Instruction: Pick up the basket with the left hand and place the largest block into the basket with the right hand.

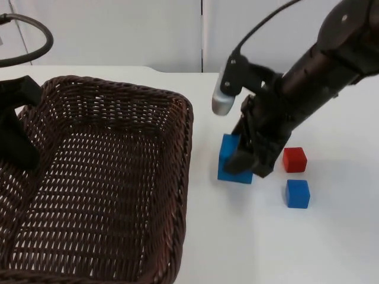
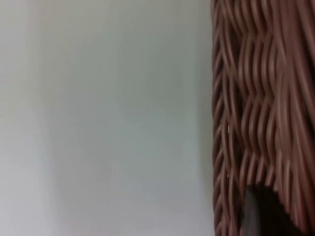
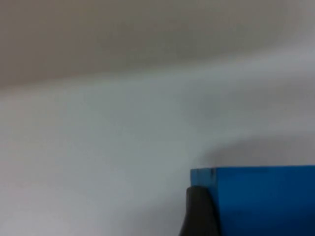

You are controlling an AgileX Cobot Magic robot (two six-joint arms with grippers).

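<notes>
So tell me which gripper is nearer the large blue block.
Right. The right gripper is down on the large blue block; the left gripper is across the wicker basket, at its far side.

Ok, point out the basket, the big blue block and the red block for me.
basket (image 1: 177, 100): top view, on its far right rim.
big blue block (image 1: 227, 155): top view, on its left part, beside the gripper.
red block (image 1: 294, 159): top view, on its top face.

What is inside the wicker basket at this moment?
The basket shows only bare weave inside, no blocks. The left end effector at its left rim hides part of that side. The large blue block sits on the table under the right end effector.
</notes>
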